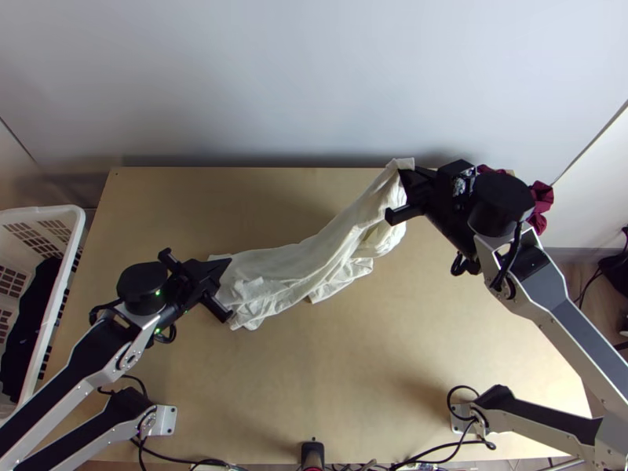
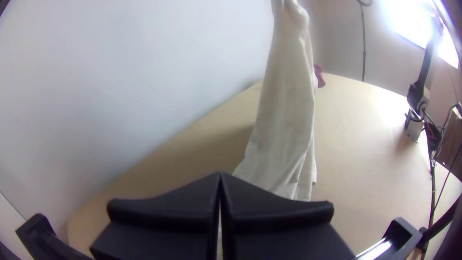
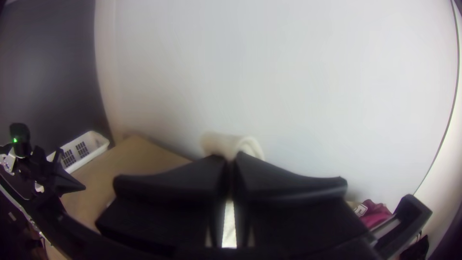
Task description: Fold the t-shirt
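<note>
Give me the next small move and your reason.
I'd probably lower the right gripper gently toward the table: it pinches the cream t-shirt's raised end, while the other end lies bunched by the left gripper, so the shirt isn't yet flat enough for folding.

Cream t-shirt (bunched), partly aloft

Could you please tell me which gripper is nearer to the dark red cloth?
Right. The right gripper is close to the dark red cloth, a little left of it; the left gripper is well across the table, toward the basket.
</note>
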`<state>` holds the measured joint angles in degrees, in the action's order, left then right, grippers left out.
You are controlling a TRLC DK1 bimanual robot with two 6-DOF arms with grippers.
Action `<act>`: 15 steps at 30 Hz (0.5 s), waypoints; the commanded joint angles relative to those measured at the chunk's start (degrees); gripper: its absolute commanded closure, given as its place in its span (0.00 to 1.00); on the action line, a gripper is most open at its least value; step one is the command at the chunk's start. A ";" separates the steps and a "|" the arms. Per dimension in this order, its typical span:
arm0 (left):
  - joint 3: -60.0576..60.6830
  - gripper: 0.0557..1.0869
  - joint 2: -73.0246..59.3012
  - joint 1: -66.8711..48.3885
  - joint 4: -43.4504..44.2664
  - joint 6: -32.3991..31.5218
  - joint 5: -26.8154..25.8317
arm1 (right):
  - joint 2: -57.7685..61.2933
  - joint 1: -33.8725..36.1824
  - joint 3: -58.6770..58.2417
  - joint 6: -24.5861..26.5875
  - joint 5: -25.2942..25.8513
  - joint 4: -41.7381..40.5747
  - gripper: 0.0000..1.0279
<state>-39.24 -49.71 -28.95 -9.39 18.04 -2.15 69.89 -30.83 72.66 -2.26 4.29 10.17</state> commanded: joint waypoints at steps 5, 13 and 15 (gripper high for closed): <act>9.10 0.24 4.01 -5.77 -5.03 -1.61 -0.31 | 0.78 0.77 0.20 0.24 -0.08 -0.15 0.97; 18.77 0.24 5.24 -13.24 -2.83 -5.74 -0.13 | 1.30 0.77 -0.24 0.24 0.01 -0.51 0.97; 20.00 0.24 4.36 -12.80 -1.42 -5.12 -0.04 | 1.57 0.77 -0.24 0.24 0.01 -0.77 0.97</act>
<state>-25.34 -45.04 -39.05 -13.34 13.89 -2.35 70.83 -30.09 72.58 -2.04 4.29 9.93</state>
